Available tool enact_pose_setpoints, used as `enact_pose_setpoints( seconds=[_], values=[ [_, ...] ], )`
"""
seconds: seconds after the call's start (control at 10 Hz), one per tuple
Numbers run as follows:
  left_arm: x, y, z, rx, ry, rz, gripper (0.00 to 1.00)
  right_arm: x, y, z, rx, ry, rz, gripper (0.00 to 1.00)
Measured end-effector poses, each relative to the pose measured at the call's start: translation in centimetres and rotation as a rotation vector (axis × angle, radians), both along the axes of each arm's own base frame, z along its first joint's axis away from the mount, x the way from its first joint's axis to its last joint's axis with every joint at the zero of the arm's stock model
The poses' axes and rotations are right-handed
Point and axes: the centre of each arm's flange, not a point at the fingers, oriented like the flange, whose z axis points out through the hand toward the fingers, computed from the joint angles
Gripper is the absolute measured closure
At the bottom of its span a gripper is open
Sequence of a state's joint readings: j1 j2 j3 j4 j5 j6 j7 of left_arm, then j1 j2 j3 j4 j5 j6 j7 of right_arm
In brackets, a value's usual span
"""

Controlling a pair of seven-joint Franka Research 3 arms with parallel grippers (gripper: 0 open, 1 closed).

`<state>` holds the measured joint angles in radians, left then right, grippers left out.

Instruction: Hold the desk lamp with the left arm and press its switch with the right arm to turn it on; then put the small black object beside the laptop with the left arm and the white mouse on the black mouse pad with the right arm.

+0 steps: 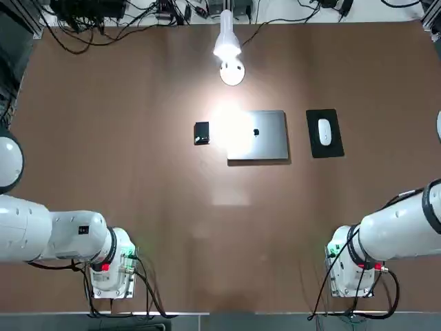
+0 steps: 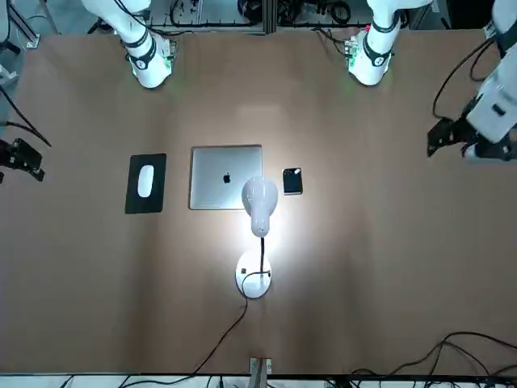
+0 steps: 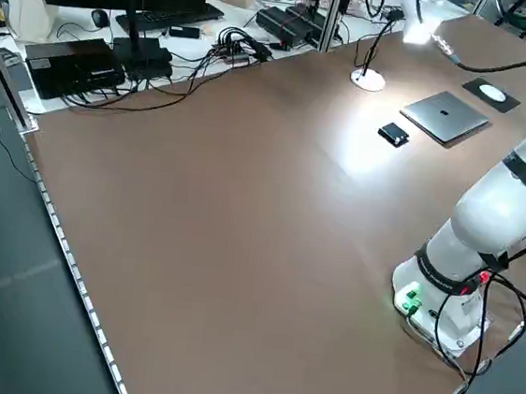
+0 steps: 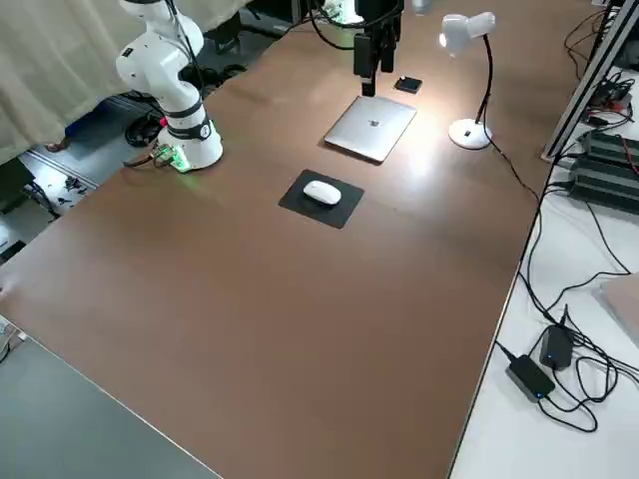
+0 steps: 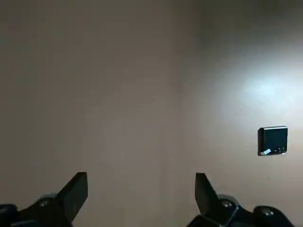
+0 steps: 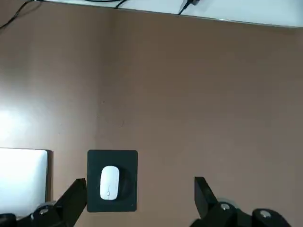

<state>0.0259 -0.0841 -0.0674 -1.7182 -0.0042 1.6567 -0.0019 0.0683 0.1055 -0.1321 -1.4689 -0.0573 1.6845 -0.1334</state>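
The brown counter (image 1: 124, 172) is lying mostly bare, with wide open room between the arms' bases at the near edge and the cluster of things at the middle. Cables, power bricks and dark boxes are crowding the far edge and a white side bench, off the working surface.

The left hand (image 5: 141, 198) is hanging high over bare counter with nothing under it; its fingers are standing wide apart and holding nothing. The block (image 5: 273, 140) is sitting ahead of it and off to its right, well apart, with no obstacle between. The right hand (image 6: 140, 201) is likewise hovering high, fingers spread wide and empty, with the pad (image 6: 112, 180) ahead of its left finger and the laptop's corner (image 6: 23, 177) further to the left.

The laptop (image 1: 258, 134) is lying closed, a grey slab with a dark logo at its centre, partly washed out by glare. The pad (image 1: 324, 132) is lying just beside the laptop, a thin matte black rectangle, apart from it by a narrow strip of counter. The lamp (image 1: 229, 56) is standing beyond the laptop, lit, its cone head leaning over toward the laptop, its round base near the far edge with a black cord trailing away. The mouse (image 1: 324, 132) is resting on the pad, a smooth white oval. The block (image 1: 201, 133) is sitting just beside the laptop on the side away from the pad, small, glossy, black.
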Motion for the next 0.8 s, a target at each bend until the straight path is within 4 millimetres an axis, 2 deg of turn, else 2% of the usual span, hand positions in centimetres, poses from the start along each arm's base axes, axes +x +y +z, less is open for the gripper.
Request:
enact_pose_setpoints(
  seconds=[0.2, 0.3, 0.4, 0.6, 0.8],
  values=[
    [-0.5, -0.6, 4.4, -0.005, 0.004, -0.013, 0.0, 0.2, 0.3, 0.3, -0.002, -0.007, 0.005, 0.0],
    [-0.3, -0.8, 5.7, -0.009, 0.007, -0.015, 0.0, 0.2, 0.4, 0.5, -0.002, -0.01, 0.007, 0.0],
    [0.4, -0.9, 5.8, -0.012, 0.017, -0.011, 0.0, 0.2, 0.5, 0.6, -0.002, -0.013, 0.008, 0.0],
    [1.8, -0.4, 4.1, -0.013, 0.051, 0.017, 0.0, 0.2, 0.4, 0.7, -0.003, -0.014, 0.008, 0.0],
    [2.2, -0.4, 3.5, -0.013, 0.062, 0.03, 0.0, 0.2, 0.2, 0.7, -0.003, -0.015, 0.004, 0.0]
  ],
)
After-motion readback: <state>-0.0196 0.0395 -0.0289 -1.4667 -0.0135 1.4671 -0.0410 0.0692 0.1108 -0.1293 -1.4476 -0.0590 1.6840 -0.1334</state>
